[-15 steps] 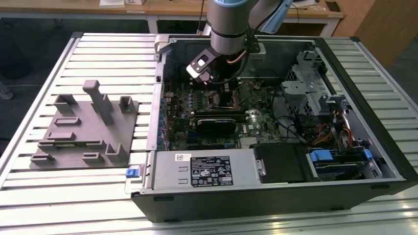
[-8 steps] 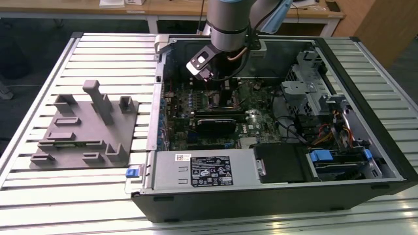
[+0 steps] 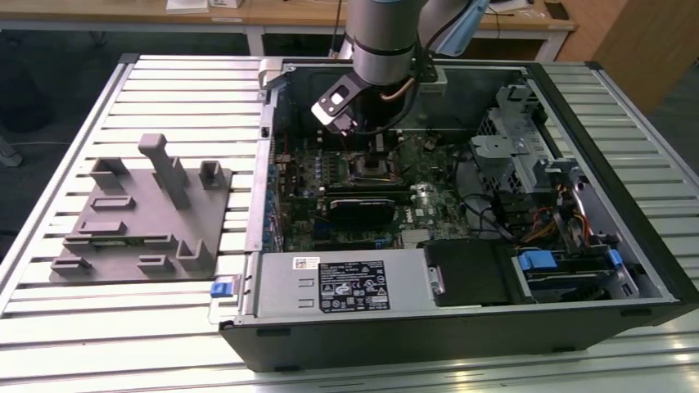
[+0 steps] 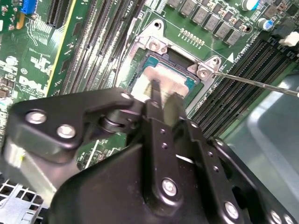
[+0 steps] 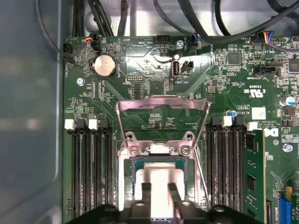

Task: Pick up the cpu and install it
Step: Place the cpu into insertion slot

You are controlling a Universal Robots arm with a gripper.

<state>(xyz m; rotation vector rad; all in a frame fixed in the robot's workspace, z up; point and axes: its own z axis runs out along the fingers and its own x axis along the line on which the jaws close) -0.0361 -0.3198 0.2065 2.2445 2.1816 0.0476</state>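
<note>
1. My gripper (image 5: 159, 187) hangs tips-down over the socket (image 5: 129, 179), and its two fingers (image 5: 146, 196) stand a little apart, with a narrow gap between them.
2. In both wrist views that gap shows pale metal: the cpu (image 5: 161, 169) lies flat in the socket, straight under my fingertips, with its darker rim showing along the sides.
3. I cannot tell whether my tips touch the cpu's top or stop just above it. They are not clamped across its edges, since the cpu reaches out past both fingers.
4. The plate (image 5: 161, 100) is swung open and stands up from the far edge of the socket.
5. In the second wrist view a thin lever (image 4: 257, 82) runs out from a corner of the socket, across the slots (image 4: 243, 70) beside it.
6. Slots (image 5: 91, 172) flank the socket on both sides of the green board (image 5: 154, 70).
7. In the exterior view my arm (image 3: 382, 41) reaches down into the open case (image 3: 459, 327), which lies on a slatted table (image 3: 65, 327).
8. A grey holder (image 3: 142, 213) sits on the table beside the case, on the exterior view's left, well apart from my gripper.
</note>
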